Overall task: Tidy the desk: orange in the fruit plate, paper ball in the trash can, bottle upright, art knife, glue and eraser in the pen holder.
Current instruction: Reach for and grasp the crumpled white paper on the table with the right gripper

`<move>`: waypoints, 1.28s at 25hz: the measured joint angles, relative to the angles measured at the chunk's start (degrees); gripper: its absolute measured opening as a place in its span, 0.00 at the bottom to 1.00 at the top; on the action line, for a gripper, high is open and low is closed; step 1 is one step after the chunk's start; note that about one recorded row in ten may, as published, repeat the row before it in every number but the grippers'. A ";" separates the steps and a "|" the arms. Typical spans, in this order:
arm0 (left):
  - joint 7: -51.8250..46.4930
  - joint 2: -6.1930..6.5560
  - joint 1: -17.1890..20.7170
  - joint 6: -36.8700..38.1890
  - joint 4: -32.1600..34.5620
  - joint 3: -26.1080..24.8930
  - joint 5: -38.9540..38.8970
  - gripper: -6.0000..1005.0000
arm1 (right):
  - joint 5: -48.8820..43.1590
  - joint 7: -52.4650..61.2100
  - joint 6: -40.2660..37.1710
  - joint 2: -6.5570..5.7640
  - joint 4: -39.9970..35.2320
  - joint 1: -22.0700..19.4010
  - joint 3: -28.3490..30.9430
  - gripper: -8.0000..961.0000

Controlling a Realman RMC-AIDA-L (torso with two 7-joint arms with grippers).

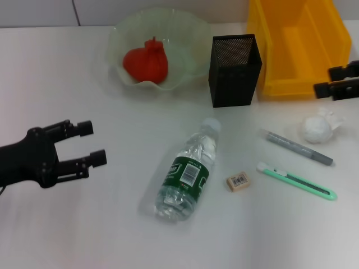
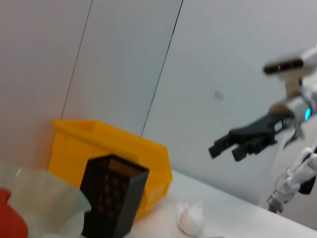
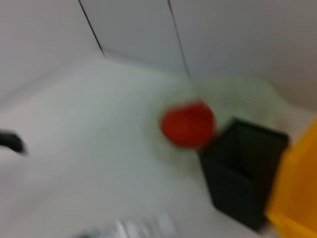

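The red-orange fruit (image 1: 146, 63) lies in the translucent green fruit plate (image 1: 185, 28). The black mesh pen holder (image 1: 234, 70) stands to its right. A clear water bottle (image 1: 188, 171) with a green label lies on its side mid-table. A tan eraser (image 1: 238, 181), a green art knife (image 1: 296, 181), a grey glue pen (image 1: 297, 147) and a white paper ball (image 1: 317, 129) lie at the right. My left gripper (image 1: 95, 142) is open and empty at the left, apart from the bottle. My right gripper (image 1: 324, 80) is open and empty above the paper ball, by the yellow bin.
A yellow bin (image 1: 286, 87) stands at the back right beside the pen holder; it also shows in the left wrist view (image 2: 119, 144) with the pen holder (image 2: 111, 198) and paper ball (image 2: 192, 218). A grey wall stands behind the table.
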 joint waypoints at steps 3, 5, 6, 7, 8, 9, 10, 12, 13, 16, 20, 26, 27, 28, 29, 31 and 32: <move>0.02 -0.16 0.29 -0.13 -0.07 -0.25 2.11 0.82 | -9.90 8.50 -4.31 0.04 -10.57 3.67 -4.38 0.63; 0.15 -0.67 0.20 -0.38 -0.07 -0.09 2.64 0.82 | -17.18 12.23 -5.33 0.37 -14.44 5.82 -7.94 0.62; 0.15 -0.67 0.20 -0.38 -0.07 -0.09 2.64 0.82 | -23.91 14.80 -4.38 0.85 -14.70 7.32 -11.84 0.62; 0.29 -0.80 0.16 -0.54 -0.12 -0.06 2.83 0.82 | -23.91 14.80 -4.38 0.85 -14.70 7.32 -11.84 0.62; 0.71 -1.04 -0.08 -1.19 -0.50 -0.16 3.32 0.82 | -29.11 16.58 -1.46 1.61 -12.40 8.07 -15.28 0.62; 0.75 -1.15 -0.17 -1.50 -0.60 -0.15 3.43 0.82 | -29.11 16.58 -1.46 1.61 -12.40 8.07 -15.28 0.62; 0.76 -1.30 -0.30 -1.95 -0.63 -0.07 3.59 0.82 | -30.72 17.23 0.01 1.88 -11.05 8.15 -16.55 0.62; 0.78 -1.59 -0.57 -2.64 -0.65 0.13 3.88 0.82 | -31.86 18.32 3.67 2.11 -6.91 8.11 -19.45 0.62; 0.78 -1.66 -0.64 -2.83 -0.65 0.13 4.03 0.82 | -32.01 18.78 6.08 2.14 -3.26 8.04 -21.16 0.62; 0.75 -2.02 -0.86 -3.38 -0.72 0.18 4.32 0.82 | -32.15 18.90 9.72 2.15 1.68 8.06 -22.95 0.62; 0.74 -2.11 -0.96 -3.58 -0.77 0.19 4.34 0.82 | -32.25 18.88 12.61 2.16 5.02 8.16 -24.89 0.61; 0.67 -2.46 -0.98 -4.07 -0.88 0.13 4.68 0.82 | -31.72 18.99 17.31 2.23 9.48 8.75 -27.27 0.61; 0.65 -2.48 -0.98 -4.08 -0.89 0.12 4.74 0.82 | -31.72 18.99 17.31 2.23 9.48 8.75 -27.27 0.61; 0.63 -2.51 -0.97 -4.11 -0.91 0.12 4.84 0.82 | -31.72 19.02 17.99 2.24 10.39 8.92 -27.68 0.61; 0.59 -2.55 -0.96 -4.14 -0.91 0.12 4.91 0.82 | -31.71 19.07 19.41 2.25 12.10 9.26 -28.40 0.61; 0.53 -2.56 -0.86 -4.22 -0.91 0.10 4.99 0.82 | -31.71 19.08 20.51 2.25 13.62 9.58 -28.77 0.60; 0.53 -2.56 -0.86 -4.22 -0.91 0.10 4.99 0.82 | -31.71 19.08 20.51 2.25 13.62 9.58 -28.77 0.60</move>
